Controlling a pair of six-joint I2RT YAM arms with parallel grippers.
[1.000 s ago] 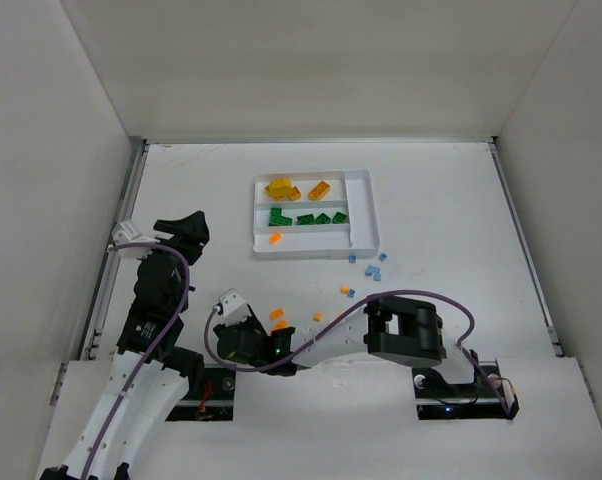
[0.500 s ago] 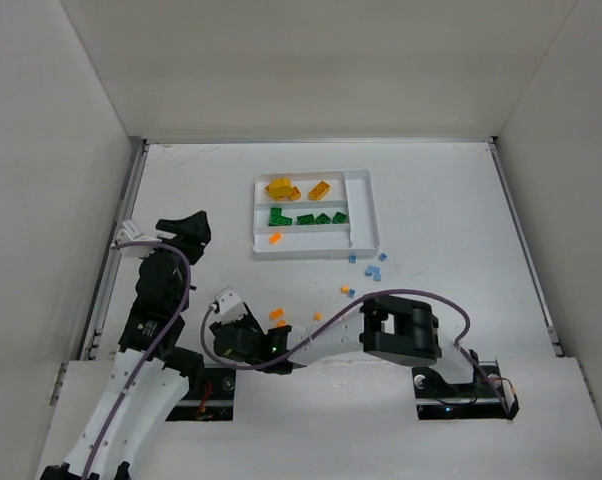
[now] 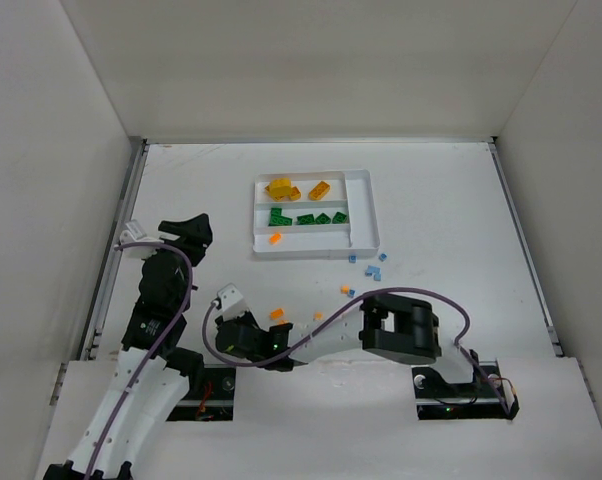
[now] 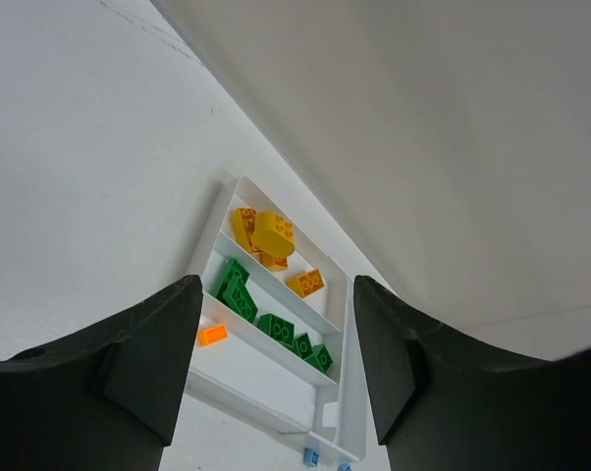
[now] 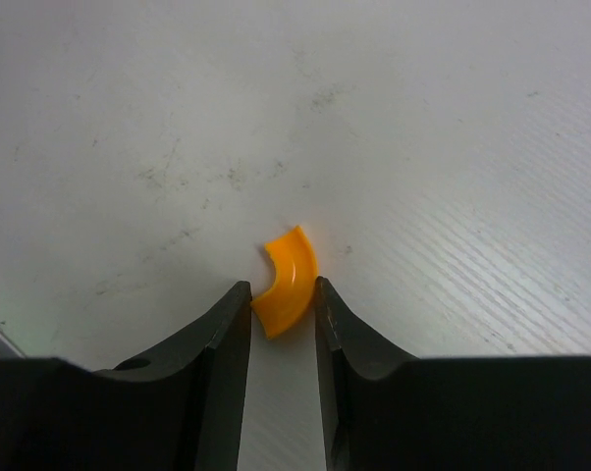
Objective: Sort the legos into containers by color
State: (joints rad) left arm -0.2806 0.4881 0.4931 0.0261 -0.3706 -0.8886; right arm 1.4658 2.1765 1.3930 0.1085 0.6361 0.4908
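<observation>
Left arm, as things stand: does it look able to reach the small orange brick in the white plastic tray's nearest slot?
Probably yes. The left gripper is open and points at the white plastic tray; only bare table lies between, and the small orange brick lies alone in its slot.

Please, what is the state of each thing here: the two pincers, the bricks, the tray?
left pincer, open, empty.
right pincer, shut on orange curved piece lying on the table.
yellow bricks, in tray, far slot.
green bricks, in middle slot.
orange brick, in near slot.
blue pieces, loose on table beside tray.
other orange bits, loose on table.
</observation>
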